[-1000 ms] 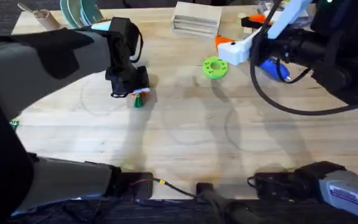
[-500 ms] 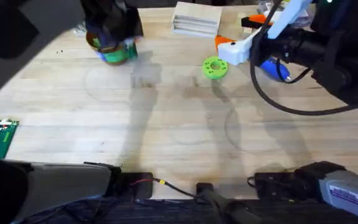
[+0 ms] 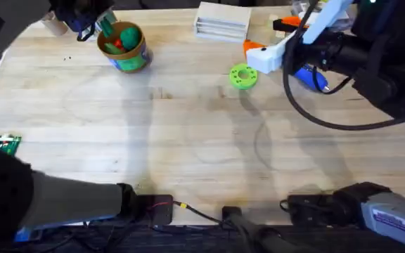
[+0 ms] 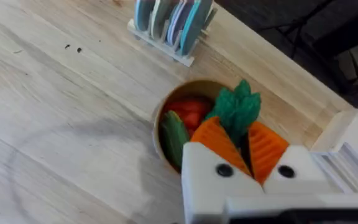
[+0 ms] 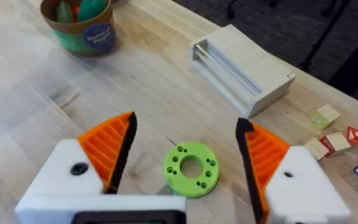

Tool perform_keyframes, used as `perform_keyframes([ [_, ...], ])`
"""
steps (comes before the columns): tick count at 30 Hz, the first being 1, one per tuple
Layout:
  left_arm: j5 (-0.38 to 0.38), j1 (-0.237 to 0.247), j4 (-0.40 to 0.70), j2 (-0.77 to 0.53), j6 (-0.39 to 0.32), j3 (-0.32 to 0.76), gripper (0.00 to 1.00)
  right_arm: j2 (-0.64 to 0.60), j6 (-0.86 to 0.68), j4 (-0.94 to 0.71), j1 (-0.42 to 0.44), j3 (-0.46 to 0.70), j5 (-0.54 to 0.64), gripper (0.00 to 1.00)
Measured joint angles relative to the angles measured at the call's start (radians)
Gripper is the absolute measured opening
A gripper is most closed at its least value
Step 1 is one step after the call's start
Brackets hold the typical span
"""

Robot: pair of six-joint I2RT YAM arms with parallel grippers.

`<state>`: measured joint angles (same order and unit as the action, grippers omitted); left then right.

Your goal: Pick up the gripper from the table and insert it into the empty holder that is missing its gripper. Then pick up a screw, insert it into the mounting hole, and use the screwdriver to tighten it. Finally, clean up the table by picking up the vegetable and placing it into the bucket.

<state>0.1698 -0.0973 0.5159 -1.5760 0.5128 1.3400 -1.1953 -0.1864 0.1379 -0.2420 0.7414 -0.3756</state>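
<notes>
Lifted off the boards a second ago and now held in the left gripper over the bucket's rim: vegetable (image 3: 127, 33). Seen just past the tips of the left gripper (image 4: 244, 134), leafy top up, with the bucket rim right beneath them. Pads (image 4: 213, 140) drawn close, only a dark slit between; narrow, the vegetable pinched at the tips. Spread wide at the right gripper (image 5: 185, 130), holding nothing, with a lime disc (image 5: 191, 169) flat on the table between its pads, near the tips. Farther out beyond those tips, a wooden box (image 5: 244, 71). Just beside that gripper, lying on the table: screwdriver (image 3: 308, 77). Unmoved on that side since then.
</notes>
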Motion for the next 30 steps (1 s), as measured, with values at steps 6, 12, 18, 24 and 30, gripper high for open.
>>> perform_keyframes([
  [6,-0.028,-0.005,-0.026,-0.076,0.042,0.000,0.009,0.000,0.000,0.000,0.000,0.000,0.000,0.991],
  [12,-0.054,-0.004,-0.022,-0.125,0.049,0.000,0.010,0.000,0.000,0.000,0.000,0.000,0.000,0.991],
  [18,-0.062,-0.004,-0.012,-0.125,0.049,0.000,0.864,0.000,0.000,0.000,0.000,0.000,0.000,0.991],
  [24,-0.065,0.003,0.004,-0.111,0.048,0.000,0.994,0.000,0.000,-0.006,0.000,0.000,0.000,0.991],
  [30,-0.065,0.038,0.027,-0.014,-0.038,0.000,0.995,0.000,0.000,-0.092,0.000,0.000,0.000,0.991],
])
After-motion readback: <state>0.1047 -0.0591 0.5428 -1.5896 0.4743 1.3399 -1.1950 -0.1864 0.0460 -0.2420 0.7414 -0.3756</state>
